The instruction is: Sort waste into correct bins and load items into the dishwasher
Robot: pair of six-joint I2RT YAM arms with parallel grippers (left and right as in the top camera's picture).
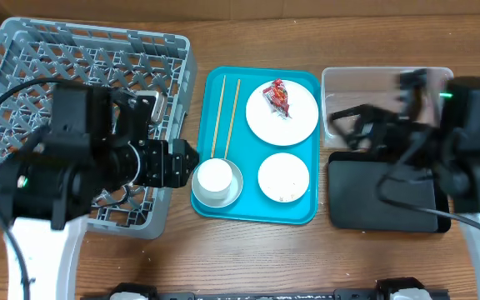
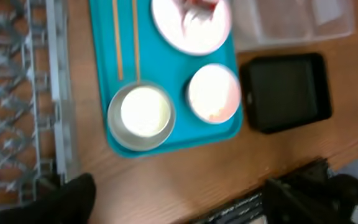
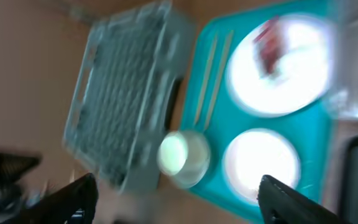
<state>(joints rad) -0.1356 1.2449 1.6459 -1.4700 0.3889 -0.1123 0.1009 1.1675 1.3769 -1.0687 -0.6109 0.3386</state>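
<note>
Teal tray (image 1: 252, 212) holds white plates (image 1: 283, 177) and a cup (image 1: 215, 181); left end effector (image 2: 179, 186) and right end effector (image 3: 178, 186) spread.

Soft, even light, faint shadows; overhead is sharp except the motion-smeared right arm (image 1: 465, 142), the left wrist view slightly soft, the right wrist view heavily blurred, white plates (image 3: 278, 65) ahead of its fingers (image 3: 286, 198) blown out.

left tool (image 2: 179, 185) gaping wide | right tool (image 3: 178, 182) gaping wide, blurred overhead
</note>
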